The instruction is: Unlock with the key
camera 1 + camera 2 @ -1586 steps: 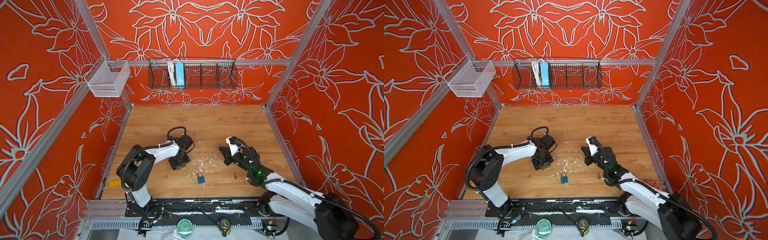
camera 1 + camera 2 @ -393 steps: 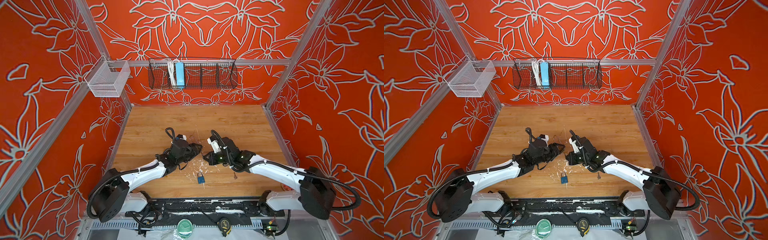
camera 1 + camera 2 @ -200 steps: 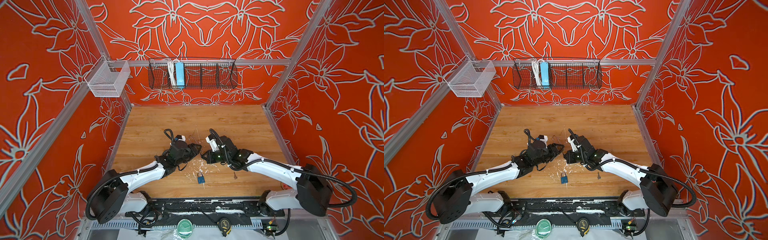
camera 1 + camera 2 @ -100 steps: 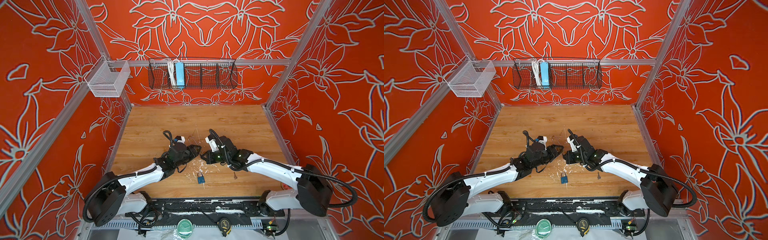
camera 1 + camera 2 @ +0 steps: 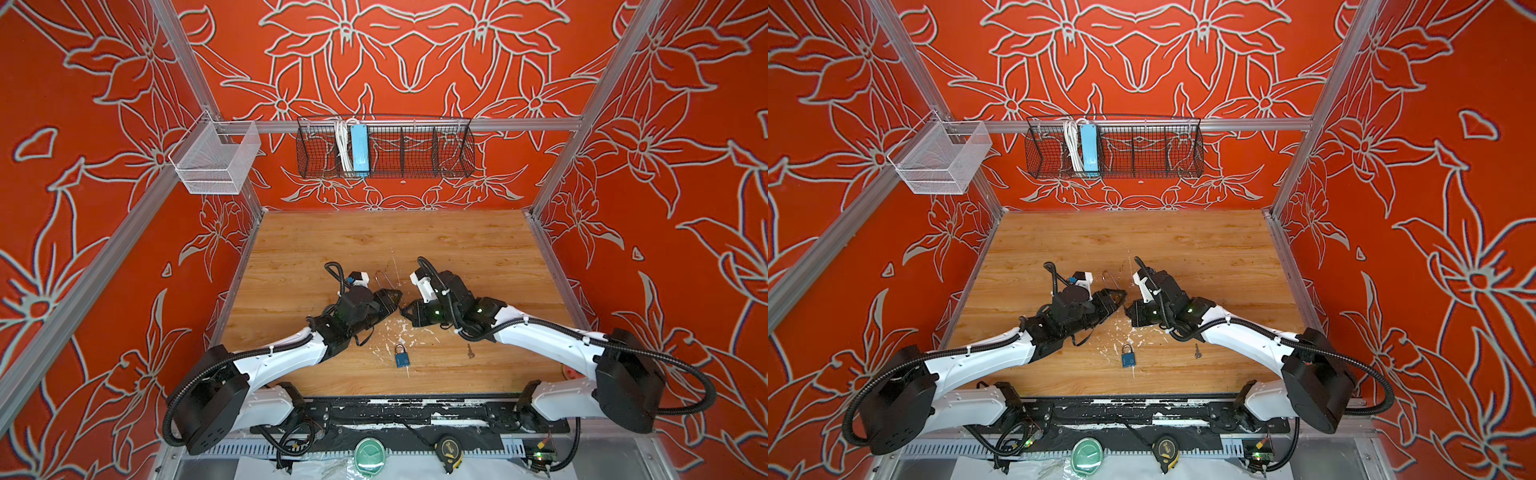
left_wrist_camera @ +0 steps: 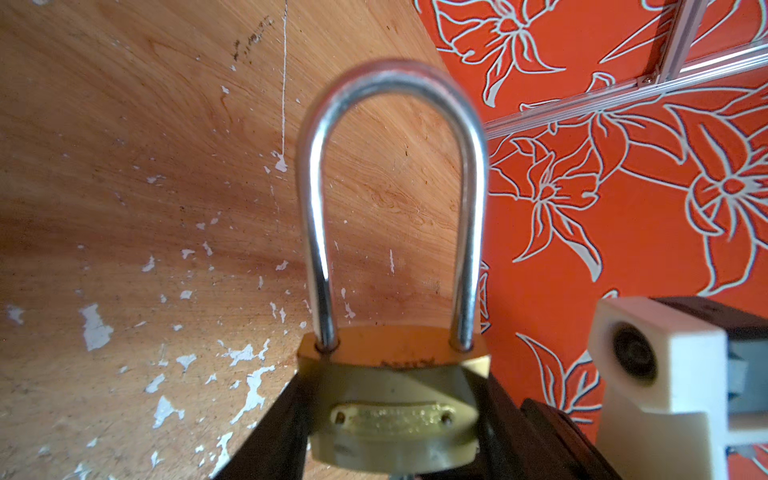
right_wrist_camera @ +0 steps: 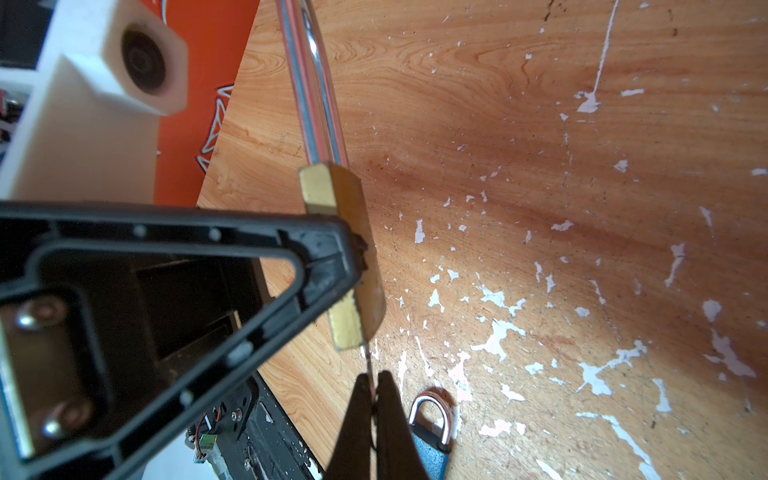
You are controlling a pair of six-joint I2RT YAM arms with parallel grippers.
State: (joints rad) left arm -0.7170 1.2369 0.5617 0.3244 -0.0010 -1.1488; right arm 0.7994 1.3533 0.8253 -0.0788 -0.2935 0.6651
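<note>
My left gripper (image 6: 392, 440) is shut on a brass padlock (image 6: 395, 411) by its body, held above the table (image 5: 374, 241). Both legs of its long silver shackle (image 6: 390, 104) sit in the body. My right gripper (image 7: 372, 388) is shut on a thin key (image 7: 368, 359), whose blade meets the bottom of the brass padlock (image 7: 353, 257). In both top views the left gripper (image 5: 390, 296) (image 5: 1116, 296) and right gripper (image 5: 405, 311) (image 5: 1128, 309) meet tip to tip at mid-table.
A blue padlock (image 5: 401, 357) (image 5: 1128, 357) (image 7: 428, 440) lies flat on the table just in front of the grippers. A loose key (image 5: 470, 351) (image 5: 1197, 351) lies to its right. Wire baskets (image 5: 384, 147) hang on the back wall.
Several seconds ago the two grippers were apart; they have since come together at mid-table. Over the last second nothing has visibly moved.
</note>
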